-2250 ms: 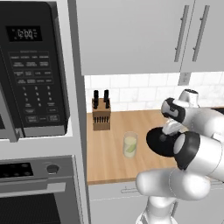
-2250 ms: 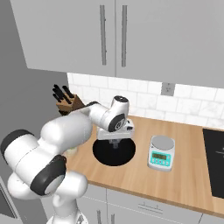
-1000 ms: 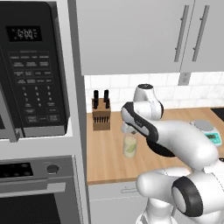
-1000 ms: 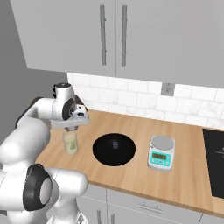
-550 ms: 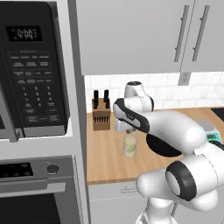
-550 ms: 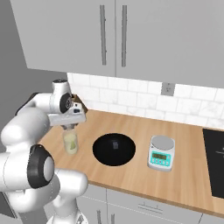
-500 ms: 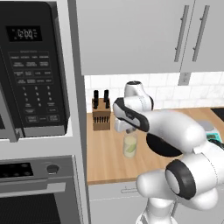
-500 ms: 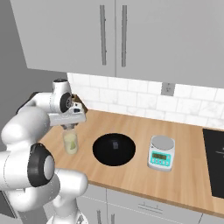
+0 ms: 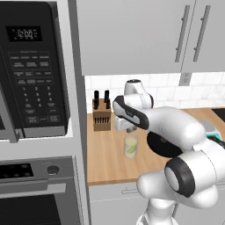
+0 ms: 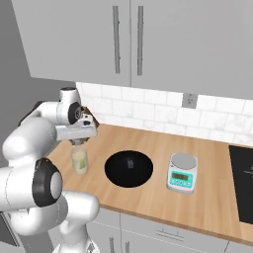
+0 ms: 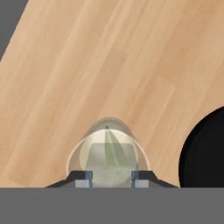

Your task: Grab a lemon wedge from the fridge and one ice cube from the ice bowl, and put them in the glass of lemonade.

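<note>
The gripper (image 11: pixel 111 180) hangs straight over the glass of lemonade (image 9: pixel 130 146), its two small dark fingertips (image 11: pixel 87 177) drawn close and pinching a pale, translucent ice cube (image 11: pixel 111 157) just above the rim. The glass is a small clear round tumbler with smooth walls and pale yellow-green liquid; a thin green lemon wedge (image 11: pixel 112 148), pointed at one end, sits inside it. The glass stands on the wooden counter (image 10: pixel 148 195), towards its left end and nearer the front edge than the tiled wall. The counter is light, matte wood with long straight grain.

Just to the right of the glass, apart from it, lies the ice bowl (image 10: pixel 129 168), a wide, shallow, round black dish with a small dark cube showing faintly at its middle. Further right along the counter is a small grey scale (image 10: pixel 181 173) with a round pan and a teal display. At the back left corner of the counter stands a boxy wooden knife block (image 9: pixel 101 116) with black handles sticking up. A glossy black microwave (image 9: pixel 33 70) is set in the tall cabinet left of the counter.
</note>
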Tool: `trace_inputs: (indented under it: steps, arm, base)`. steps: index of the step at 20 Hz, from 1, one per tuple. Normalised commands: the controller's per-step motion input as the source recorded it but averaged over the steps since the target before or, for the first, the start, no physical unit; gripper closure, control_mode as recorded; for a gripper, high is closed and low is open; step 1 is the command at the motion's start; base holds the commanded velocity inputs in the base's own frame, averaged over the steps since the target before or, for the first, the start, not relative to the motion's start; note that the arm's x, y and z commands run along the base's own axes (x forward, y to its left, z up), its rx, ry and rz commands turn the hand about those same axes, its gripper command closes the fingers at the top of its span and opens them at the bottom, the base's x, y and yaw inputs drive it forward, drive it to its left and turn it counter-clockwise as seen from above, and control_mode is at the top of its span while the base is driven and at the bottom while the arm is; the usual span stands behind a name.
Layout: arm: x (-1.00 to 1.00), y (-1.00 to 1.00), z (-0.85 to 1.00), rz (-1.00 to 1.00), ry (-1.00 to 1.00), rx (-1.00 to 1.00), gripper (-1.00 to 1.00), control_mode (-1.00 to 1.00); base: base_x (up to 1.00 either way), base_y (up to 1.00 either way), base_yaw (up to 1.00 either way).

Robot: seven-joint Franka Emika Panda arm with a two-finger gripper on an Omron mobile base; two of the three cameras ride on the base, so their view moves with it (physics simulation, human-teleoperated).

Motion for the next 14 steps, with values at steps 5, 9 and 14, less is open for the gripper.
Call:
trace_inputs:
  steps: [5, 9, 14]
  arm:
    - [-0.09, 0.00, 0.00, 0.00, -0.01, 0.00, 1.00, -1.00]
    - [-0.03, 0.00, 0.00, 0.00, 0.00, 0.00, 1.00, -1.00]
    - [0.00, -0.02, 0.00, 0.00, 0.00, 0.00, 1.00, -1.00]
  base:
    - [0.00, 0.00, 0.00]
    - [0.00, 0.00, 0.00]
    - [0.00, 0.00, 0.00]
